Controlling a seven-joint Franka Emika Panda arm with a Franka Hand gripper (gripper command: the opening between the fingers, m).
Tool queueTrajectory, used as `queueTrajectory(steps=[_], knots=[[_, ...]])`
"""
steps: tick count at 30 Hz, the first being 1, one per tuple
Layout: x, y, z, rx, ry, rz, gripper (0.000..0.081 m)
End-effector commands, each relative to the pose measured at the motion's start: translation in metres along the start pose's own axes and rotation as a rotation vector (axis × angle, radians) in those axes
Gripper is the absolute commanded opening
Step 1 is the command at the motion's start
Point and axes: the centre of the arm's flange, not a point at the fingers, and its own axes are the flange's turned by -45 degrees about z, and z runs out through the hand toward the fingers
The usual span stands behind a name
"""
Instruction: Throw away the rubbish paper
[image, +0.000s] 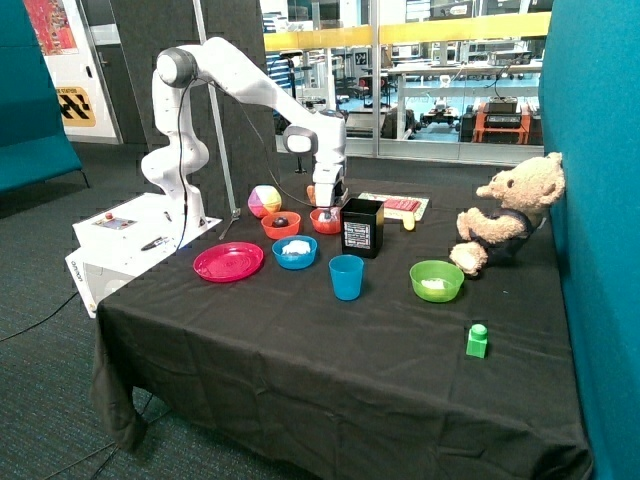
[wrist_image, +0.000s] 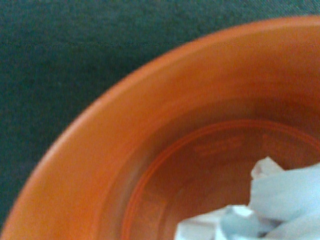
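Observation:
My gripper (image: 326, 210) is lowered into an orange bowl (image: 318, 224) next to a black box (image: 362, 227). In the wrist view the inside of this orange bowl (wrist_image: 150, 150) fills the picture, and a crumpled white paper wad (wrist_image: 270, 205) lies on its bottom, very close to the camera. Another white paper wad (image: 296, 246) lies in a blue bowl (image: 295, 258). A further paper wad (image: 434, 285) lies in a green bowl (image: 437, 272).
A second orange bowl (image: 281, 230) holds a dark object. A pink plate (image: 228, 262), a blue cup (image: 347, 277), a coloured ball (image: 264, 201), a teddy bear (image: 510, 215) and a green block (image: 477, 341) stand on the black tablecloth (image: 330, 350).

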Motion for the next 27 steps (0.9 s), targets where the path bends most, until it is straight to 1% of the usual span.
queueTrajectory(steps=[1,5,7,10,16,27], knots=[[-0.0052,0.0034,0.0087,0.0044,0.0055,0.011,0.0656],[-0.0046,0.0027,0.0105,0.0044,0.0055,0.011,0.06],[-0.0044,0.0018,0.0106,0.0044,0.0056,0.009,0.0559],[-0.004,0.0006,0.0108,0.0044,0.0056,0.003,0.0539],[-0.0025,-0.0009,0.0111,0.0044,0.0056,0.0,0.0536],[0.0017,-0.0002,0.0159,0.0044,0.0056,0.001,0.0557]])
